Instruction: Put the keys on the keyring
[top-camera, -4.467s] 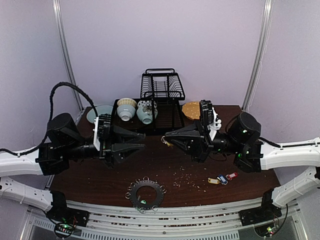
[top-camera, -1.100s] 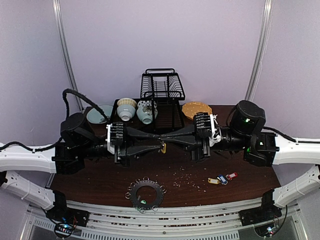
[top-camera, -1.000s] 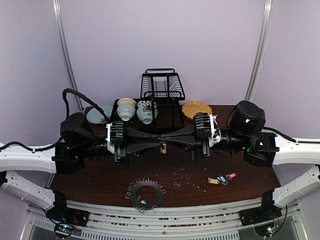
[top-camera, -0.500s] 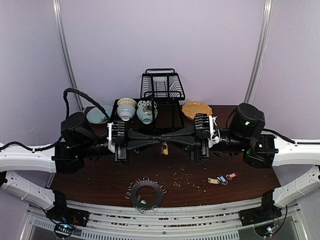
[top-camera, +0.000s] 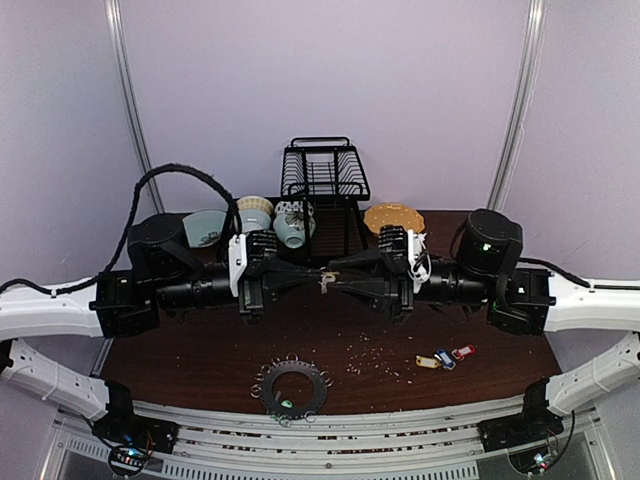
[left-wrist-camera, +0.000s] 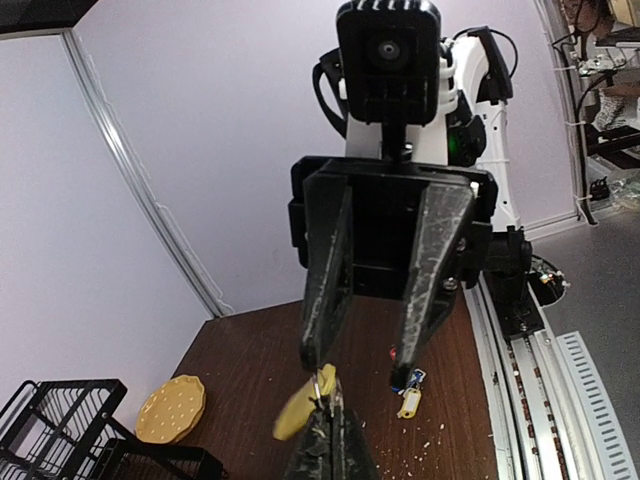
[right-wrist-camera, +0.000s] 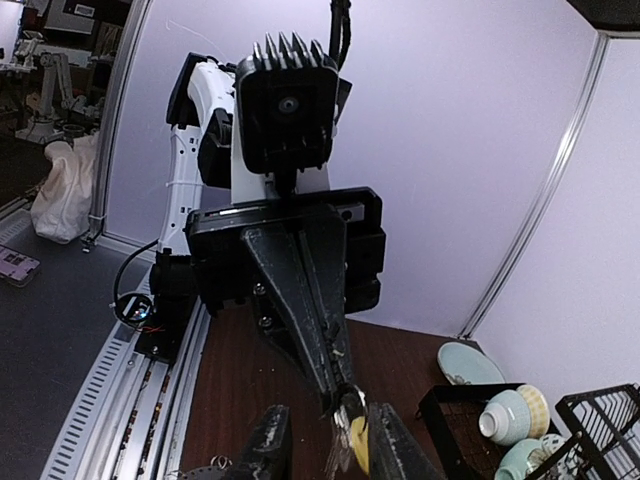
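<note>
Over the table both arms are held tip to tip in mid-air. The yellow-tagged key is pinched by the left gripper, fingers pressed together; the right gripper is spread either side. The keyring lies nr the front edge, other keys well apart. Risk: key dropped if pinch is eased before the right gripper's fingers are closed

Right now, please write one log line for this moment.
left gripper: shut on yellow key | right gripper: open around it | keyring: on table | other keys: on table
</note>
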